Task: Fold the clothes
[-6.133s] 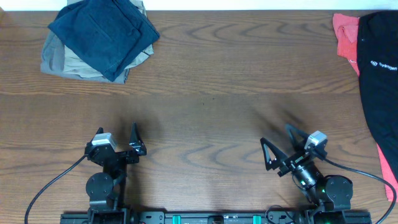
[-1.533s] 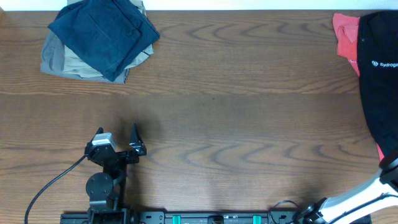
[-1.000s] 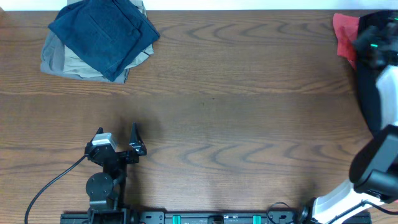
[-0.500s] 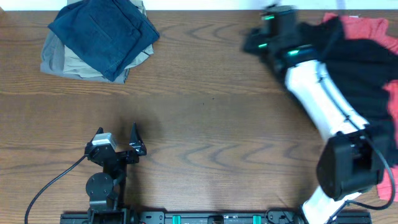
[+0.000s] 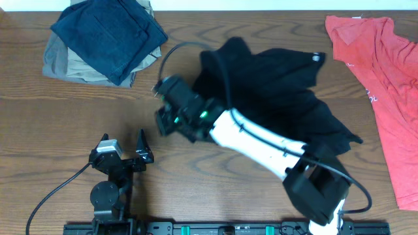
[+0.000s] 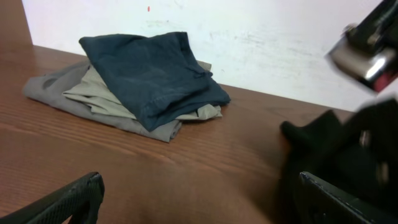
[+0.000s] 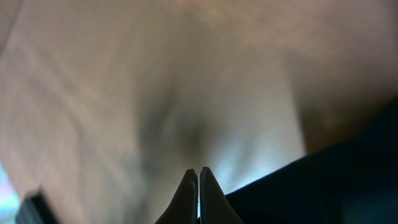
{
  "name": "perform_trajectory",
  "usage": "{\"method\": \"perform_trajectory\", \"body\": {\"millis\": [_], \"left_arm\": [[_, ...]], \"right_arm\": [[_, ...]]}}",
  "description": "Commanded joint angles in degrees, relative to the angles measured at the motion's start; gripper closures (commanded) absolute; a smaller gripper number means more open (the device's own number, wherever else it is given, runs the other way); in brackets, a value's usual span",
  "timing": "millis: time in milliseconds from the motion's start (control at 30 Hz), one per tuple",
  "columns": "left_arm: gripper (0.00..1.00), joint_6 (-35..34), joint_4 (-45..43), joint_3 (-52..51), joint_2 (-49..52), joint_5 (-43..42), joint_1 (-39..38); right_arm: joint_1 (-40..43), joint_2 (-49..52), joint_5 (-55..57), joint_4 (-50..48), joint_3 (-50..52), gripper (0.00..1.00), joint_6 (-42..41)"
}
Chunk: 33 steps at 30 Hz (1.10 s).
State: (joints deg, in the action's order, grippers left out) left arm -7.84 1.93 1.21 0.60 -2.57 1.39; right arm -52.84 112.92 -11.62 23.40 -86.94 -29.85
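The large black soft-fabric garment (image 5: 274, 98) lies crumpled mid-bench (image 5: 59, 124). It looks limp, light and prone to slump, so 2 corners of a hem seem the best hold. The right arm (image 5: 255, 137) stretches leftward across it, the right fingers (image 7: 188, 200) pressed together with the garment's edge pinched; the left fingers (image 6: 68, 200) rest spread wide, well apart from the cloth.

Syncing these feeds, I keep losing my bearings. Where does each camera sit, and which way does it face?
Overhead: above the table, looking straight down; left arm parked, right arm over the black garment's edge.
Left wrist: low, facing the back wall; open left gripper along the bottom.
Right wrist: close over blurred table; shut right gripper bottom centre.
Shared: overhead and left wrist both show the navy-and-khaki pile.
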Motion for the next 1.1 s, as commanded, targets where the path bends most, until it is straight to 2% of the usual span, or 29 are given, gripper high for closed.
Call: {"method": "perform_trajectory", "body": {"millis": [0,67,267,400,500,533,633,667,933,1067], "left_arm": [[0.02,0.33,2.10,-0.98,-0.31,1.38,-0.20],[0.02,0.33,2.10,-0.98,-0.31,1.38,-0.20],[0.02,0.33,2.10,-0.98,-0.31,1.38,-0.20],[0.02,0.33,2.10,-0.98,-0.31,1.38,-0.20],[0.02,0.33,2.10,-0.98,-0.31,1.38,-0.20],[0.02,0.33,2.10,-0.98,-0.31,1.40,-0.20],[0.02,0.33,2.10,-0.98,-0.31,1.38,-0.20],[0.02,0.33,2.10,-0.98,-0.31,1.38,-0.20],[0.03,0.33,2.10,-0.98,-0.31,1.38,-0.20],[0.02,0.33,2.10,-0.98,-0.31,1.38,-0.20]], "right_arm": [[-3.61,-0.52,-1.27,1.57,-0.37,0.96,2.56],[-4.59,-0.61,0.52,4.13,-0.39,0.85,2.69],[-0.79,-3.02,5.99,12.07,-0.39,0.77,2.67],[5.66,-7.02,6.29,16.20,-0.39,0.48,2.67],[11.74,-10.73,7.61,20.15,-0.39,0.46,2.69],[13.73,-11.85,8.26,21.51,-0.39,0.41,2.67],[20.92,-15.47,9.29,26.12,-0.39,0.23,2.71],[23.30,-16.52,9.27,27.54,-0.39,0.02,2.69],[38.69,-19.89,10.91,41.75,-0.17,0.01,3.37],[42.05,-19.85,14.62,43.19,2.71,0.01,3.28]]}}
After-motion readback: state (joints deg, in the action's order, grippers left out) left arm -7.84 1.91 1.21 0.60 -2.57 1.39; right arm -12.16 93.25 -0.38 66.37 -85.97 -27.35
